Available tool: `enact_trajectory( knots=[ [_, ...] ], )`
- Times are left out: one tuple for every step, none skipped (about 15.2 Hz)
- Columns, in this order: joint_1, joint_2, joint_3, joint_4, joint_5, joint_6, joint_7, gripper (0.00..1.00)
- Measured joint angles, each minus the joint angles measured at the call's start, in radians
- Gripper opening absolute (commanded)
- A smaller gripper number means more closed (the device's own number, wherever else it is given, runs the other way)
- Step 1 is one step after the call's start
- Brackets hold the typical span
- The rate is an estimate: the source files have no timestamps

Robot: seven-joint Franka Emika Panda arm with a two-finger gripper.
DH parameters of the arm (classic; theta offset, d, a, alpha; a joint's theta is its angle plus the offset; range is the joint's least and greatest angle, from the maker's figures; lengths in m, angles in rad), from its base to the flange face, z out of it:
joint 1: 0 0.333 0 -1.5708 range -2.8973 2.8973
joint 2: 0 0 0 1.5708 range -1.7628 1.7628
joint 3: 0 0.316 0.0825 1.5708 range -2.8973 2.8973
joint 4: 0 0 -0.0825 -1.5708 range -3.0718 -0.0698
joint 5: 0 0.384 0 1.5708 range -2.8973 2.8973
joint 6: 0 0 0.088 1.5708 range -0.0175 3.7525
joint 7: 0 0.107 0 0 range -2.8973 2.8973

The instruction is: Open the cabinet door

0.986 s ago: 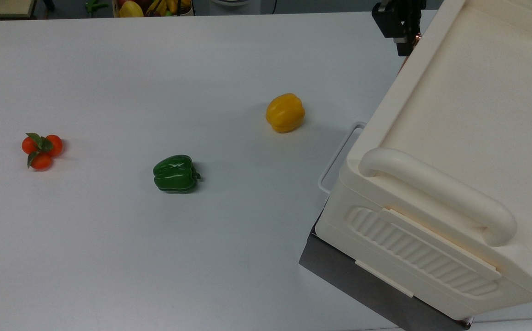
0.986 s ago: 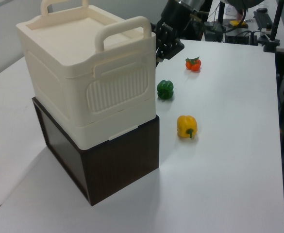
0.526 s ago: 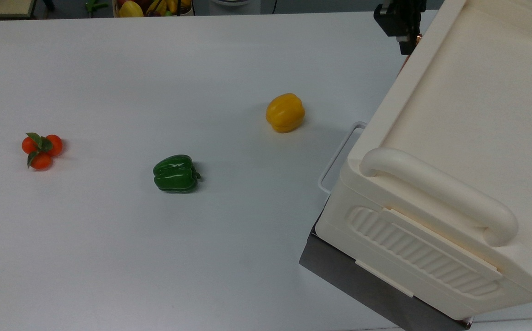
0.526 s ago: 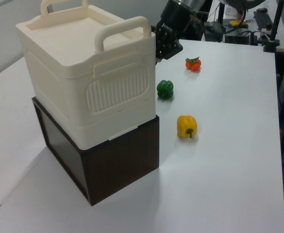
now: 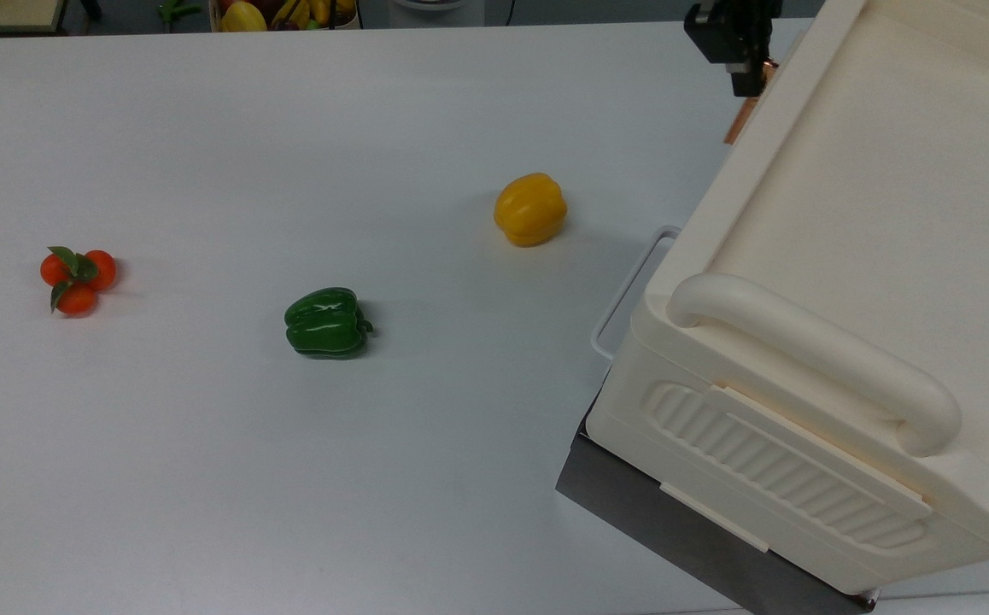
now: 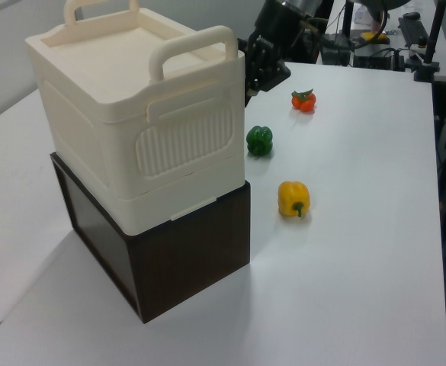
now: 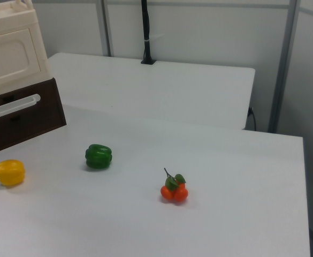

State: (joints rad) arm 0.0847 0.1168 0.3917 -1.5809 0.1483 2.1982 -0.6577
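Black tool point(image 5: 744, 75) sits at the copper-orange strip handle point(image 5: 740, 120) of the flat cream plastic cabinet door point(image 7: 9, 53), at the cream box's far corner in the top view. Whether it is clenched: cannot tell. Risk: slipping off the thin strip, or dragging the box off its dark base point(image 6: 196, 255).

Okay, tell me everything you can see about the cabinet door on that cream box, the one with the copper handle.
The cabinet door is a cream plastic panel with a raised rounded-rectangle frame, forming the cabinet face that looks toward the peppers. It stands upright above the dark brown base. In the top view its copper-orange handle strip pokes out at the cabinet's far corner, seemingly swung slightly away from the body. The black gripper is right at that strip; whether it clamps it cannot be told.
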Motion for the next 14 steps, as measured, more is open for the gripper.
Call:
enact_trajectory(
  knots=[
    [-0.009, -0.008, 0.000, 0.000, 0.000, -0.024, -0.001, 0.00],
    [-0.017, -0.014, 0.000, -0.001, 0.000, -0.041, -0.001, 0.00],
    [-0.023, -0.019, 0.000, -0.002, 0.000, -0.054, -0.001, 0.00],
    [-0.028, -0.024, 0.001, -0.004, 0.000, -0.063, -0.001, 0.00],
    [-0.031, -0.026, 0.001, -0.006, 0.000, -0.069, -0.001, 0.00],
    [-0.034, -0.028, 0.001, -0.006, 0.000, -0.075, -0.001, 0.00],
    [-0.040, -0.031, 0.001, -0.006, 0.000, -0.087, -0.001, 0.00],
    [-0.044, -0.034, 0.001, -0.006, 0.000, -0.097, -0.001, 0.00],
    [-0.050, -0.037, 0.001, -0.006, 0.000, -0.109, -0.001, 0.00],
    [-0.059, -0.042, 0.001, -0.006, 0.000, -0.126, -0.001, 0.00],
    [-0.068, -0.046, 0.001, -0.006, 0.000, -0.142, -0.001, 0.00],
    [-0.078, -0.051, 0.001, -0.006, 0.000, -0.157, -0.001, 0.00],
    [-0.088, -0.055, 0.001, -0.006, 0.001, -0.172, -0.001, 0.00],
    [-0.097, -0.059, 0.001, -0.006, 0.001, -0.185, -0.001, 0.00]
  ],
)
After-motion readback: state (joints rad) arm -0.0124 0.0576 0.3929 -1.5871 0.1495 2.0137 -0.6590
